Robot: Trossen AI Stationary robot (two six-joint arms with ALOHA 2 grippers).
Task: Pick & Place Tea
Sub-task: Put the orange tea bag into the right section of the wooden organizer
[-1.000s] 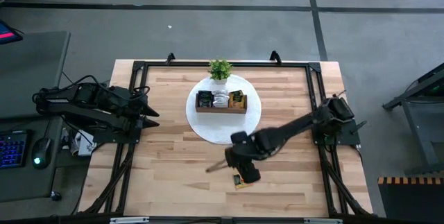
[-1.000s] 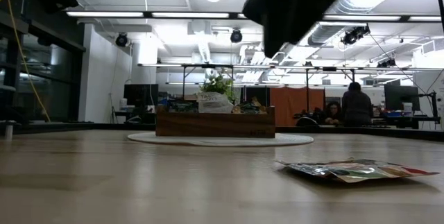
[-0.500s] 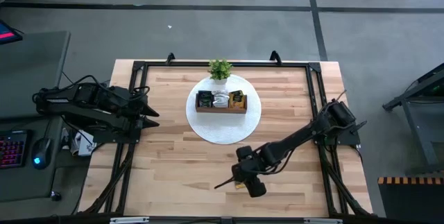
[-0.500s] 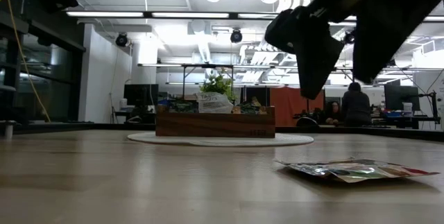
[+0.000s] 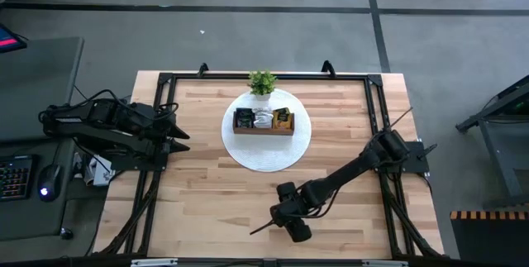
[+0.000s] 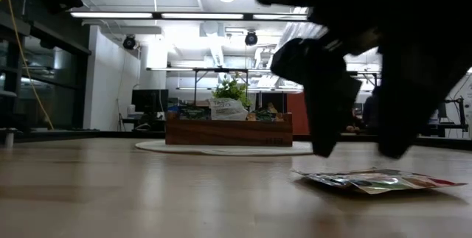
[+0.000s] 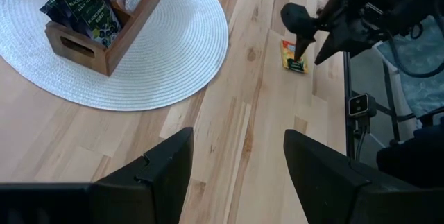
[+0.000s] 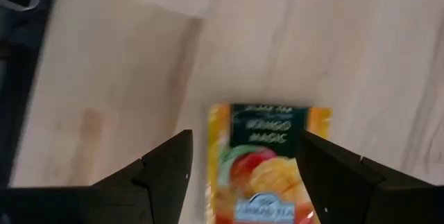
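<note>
Right gripper (image 8: 243, 175) hangs low over an orange tea packet (image 8: 267, 161) lying flat on the bare wooden table (image 5: 207, 176), near the front edge and well apart from the tray. Its fingers are spread wide w/ the packet between them, apparently so they can drop on either side for a pinch; nothing is gripped yet. In the low view the same gripper (image 6: 361, 146) shows just above the packet (image 6: 376, 180), not touching so far as can be told.

Wooden tray (image 5: 263, 129), centred on a round white mat (image 5: 248, 155) beside a small potted plant (image 5: 262, 82), already holds other packets standing upright, prob. the drop-off spot. Left gripper (image 7: 236, 175) waits at the table's left side, fingers apart & empty.
</note>
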